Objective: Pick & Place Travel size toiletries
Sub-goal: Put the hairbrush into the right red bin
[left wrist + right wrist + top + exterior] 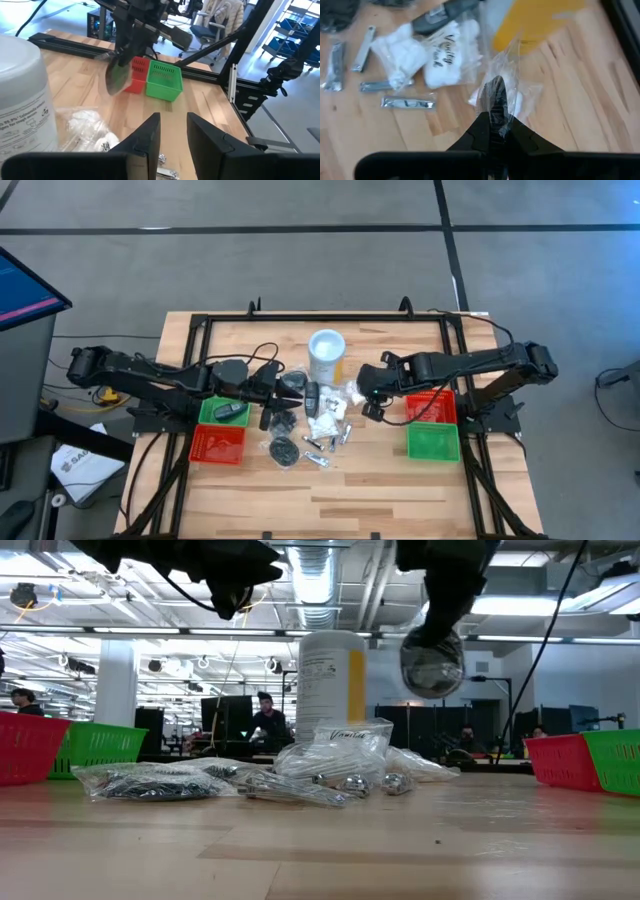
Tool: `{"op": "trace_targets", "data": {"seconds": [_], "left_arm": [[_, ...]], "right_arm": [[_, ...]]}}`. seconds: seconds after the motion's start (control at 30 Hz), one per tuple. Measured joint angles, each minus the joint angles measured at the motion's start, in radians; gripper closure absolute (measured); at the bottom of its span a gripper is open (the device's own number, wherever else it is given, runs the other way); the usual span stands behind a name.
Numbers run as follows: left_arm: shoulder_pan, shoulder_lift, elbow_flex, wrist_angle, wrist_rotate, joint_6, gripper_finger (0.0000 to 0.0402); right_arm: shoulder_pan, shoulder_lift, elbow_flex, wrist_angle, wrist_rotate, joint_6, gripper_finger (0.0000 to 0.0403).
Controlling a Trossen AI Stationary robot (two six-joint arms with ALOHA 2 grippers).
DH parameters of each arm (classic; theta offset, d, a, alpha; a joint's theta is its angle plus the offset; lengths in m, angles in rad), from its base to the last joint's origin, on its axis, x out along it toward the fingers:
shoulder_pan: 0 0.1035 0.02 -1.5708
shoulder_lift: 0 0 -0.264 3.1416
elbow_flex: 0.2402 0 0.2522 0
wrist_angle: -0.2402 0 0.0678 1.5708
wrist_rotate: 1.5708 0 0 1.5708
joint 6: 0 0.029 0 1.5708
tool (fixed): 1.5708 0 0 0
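Toiletries (310, 425) lie heaped on the bench just in front of the white canister (326, 355). Right end effector (492, 117), beside the heap on the red tray's (430, 406) side, pinches a clear packet (432, 662) aloft. Left end effector (172, 137) hovers narrowly parted opposite.

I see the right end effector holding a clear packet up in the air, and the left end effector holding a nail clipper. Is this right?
Only partly. The right end effector does hold a clear packet off the table, but the left end effector holds nothing: the left wrist view shows its fingers apart with nothing between them.
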Motion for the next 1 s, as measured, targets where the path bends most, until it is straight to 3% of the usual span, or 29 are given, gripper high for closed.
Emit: {"op": "trace_targets", "data": {"seconds": [0.47, 1.0], "left_arm": [[0.001, 0.0, -0.024, 0.005, -0.001, 0.0, 0.0314], [0.001, 0.0, -0.024, 0.019, -0.012, 0.0, 0.0314]], "right_arm": [[0.028, -0.331, -0.297, -0.04, 0.066, 0.416, 0.0385], [0.217, -0.43, -0.329, -0.463, 0.103, 0.975, 0.0385]]}}
